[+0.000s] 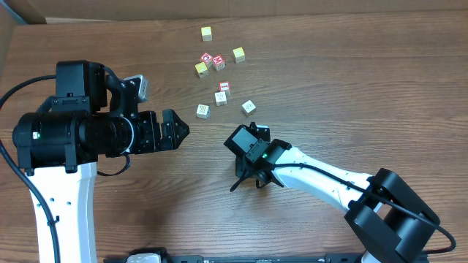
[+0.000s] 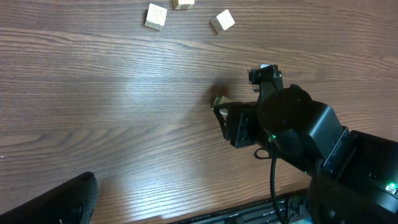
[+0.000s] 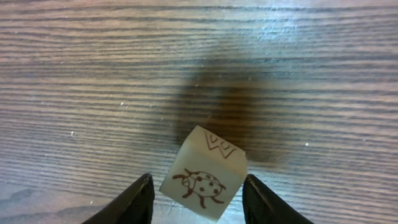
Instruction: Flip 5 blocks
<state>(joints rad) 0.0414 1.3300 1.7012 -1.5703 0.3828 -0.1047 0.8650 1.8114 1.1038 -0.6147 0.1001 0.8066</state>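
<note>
A pale block (image 3: 204, 180) with a ladybug drawing and a "W" face sits tilted on a corner between my right gripper's (image 3: 196, 199) fingers. There is a clear gap at the left finger (image 3: 134, 202), and the block's right edge lies close to the right finger (image 3: 261, 199). The left wrist view shows this block (image 2: 219, 102) as a small edge at the right gripper's tips. The right gripper (image 1: 248, 183) hides it from overhead. Three pale blocks (image 1: 202, 110) (image 1: 221, 97) (image 1: 248, 107) and a red-bordered one (image 1: 224, 87) lie further back. My left gripper (image 1: 180, 130) hovers open and empty, left of them.
Two red-faced cubes (image 1: 207, 58) (image 1: 219, 63) and three yellow-faced cubes (image 1: 201, 69) (image 1: 238, 53) (image 1: 207, 33) lie at the back of the wooden table (image 1: 329, 88). The right arm (image 1: 329, 179) stretches in from the front right corner.
</note>
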